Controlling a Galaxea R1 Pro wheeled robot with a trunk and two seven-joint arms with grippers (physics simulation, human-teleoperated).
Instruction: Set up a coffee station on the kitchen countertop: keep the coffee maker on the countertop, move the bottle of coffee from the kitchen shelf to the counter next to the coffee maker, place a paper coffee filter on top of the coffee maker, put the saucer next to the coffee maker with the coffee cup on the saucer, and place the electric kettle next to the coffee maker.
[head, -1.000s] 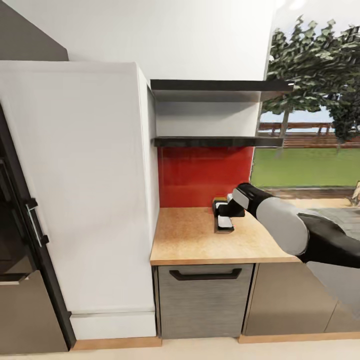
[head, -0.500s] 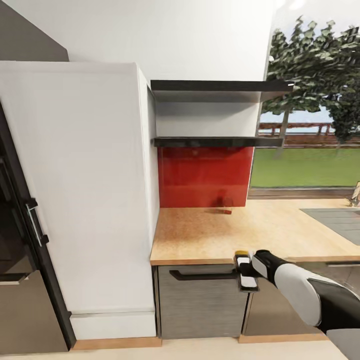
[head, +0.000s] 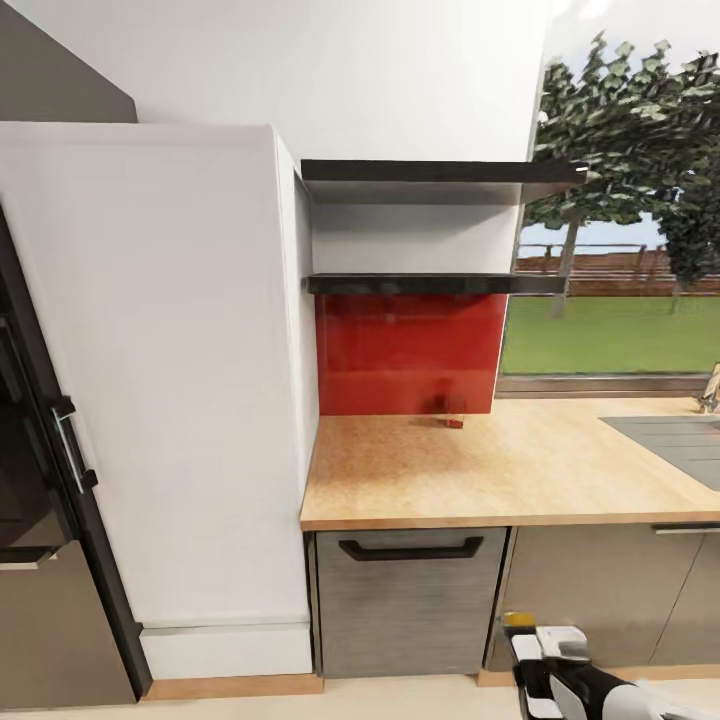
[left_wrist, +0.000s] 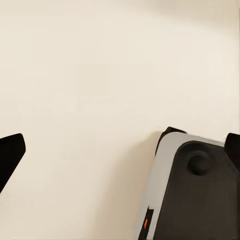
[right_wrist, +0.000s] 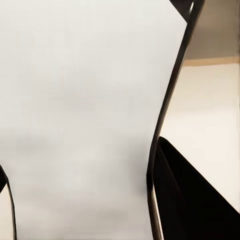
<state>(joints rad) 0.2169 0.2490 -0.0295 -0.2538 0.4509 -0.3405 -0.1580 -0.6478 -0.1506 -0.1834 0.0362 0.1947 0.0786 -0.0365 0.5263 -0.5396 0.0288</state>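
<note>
— Kitchen bench (head: 420, 470) — where is it?

— Straight ahead in the head view: light wood grain, running from a tall white cabinet (head: 160, 380) toward the grey sink (head: 672, 436) at the far edge. Grey cabinet fronts sit below it, one with a black handle (head: 410, 549).

— Anything standing on it?

— One small dark thing with a red foot (head: 455, 413), at the back against the red splashback (head: 410, 350). It is too small to name. Two dark shelves (head: 430, 283) hang above that.

— And the right pincer (head: 545, 645)?

— Low at the bottom edge, in front of the cabinet fronts and well below the bench top. White fingers (head: 562, 640) with a yellow bit just beside them — I cannot tell whether they are spread or pinching something.

— The left pincer (left_wrist: 120, 150)?

— Spread wide: in its wrist view the dark fingertips (left_wrist: 10, 155) sit at opposite edges over pale floor (left_wrist: 100, 75), with nothing between them.
</note>
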